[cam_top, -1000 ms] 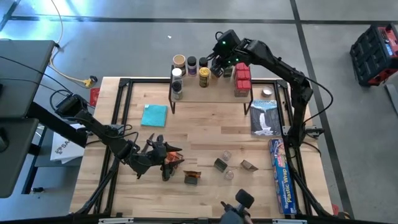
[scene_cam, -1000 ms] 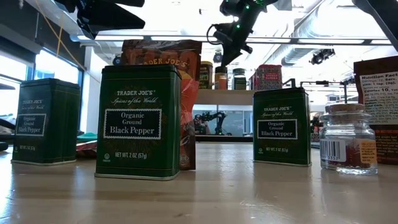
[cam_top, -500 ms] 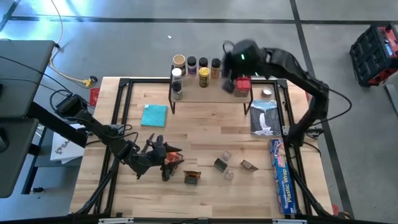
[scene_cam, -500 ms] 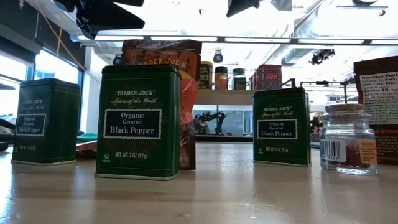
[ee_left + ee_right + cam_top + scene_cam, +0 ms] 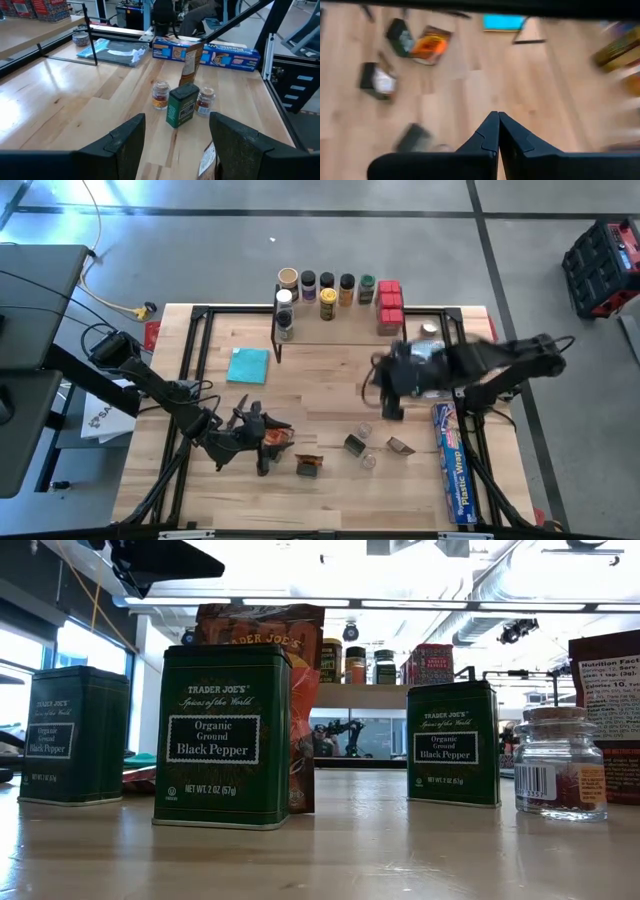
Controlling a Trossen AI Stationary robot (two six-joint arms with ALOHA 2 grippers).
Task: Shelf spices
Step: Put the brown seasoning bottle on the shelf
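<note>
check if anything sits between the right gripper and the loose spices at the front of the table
Nothing visible does. The right gripper, shut and empty, hangs over bare wood, and the green tin and small jars lie just ahead of it on open tabletop.

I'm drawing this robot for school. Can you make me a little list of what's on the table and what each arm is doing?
shelf: wooden, at the far edge of the table
on shelf: jars and red boxes
loose on table: green tins, small jars, orange packets
teal cloth: flat, near the shelf
blue box: along the right edge
left gripper: jaws open, empty, well above the table
right gripper: jaws shut, empty, above mid-table
</note>
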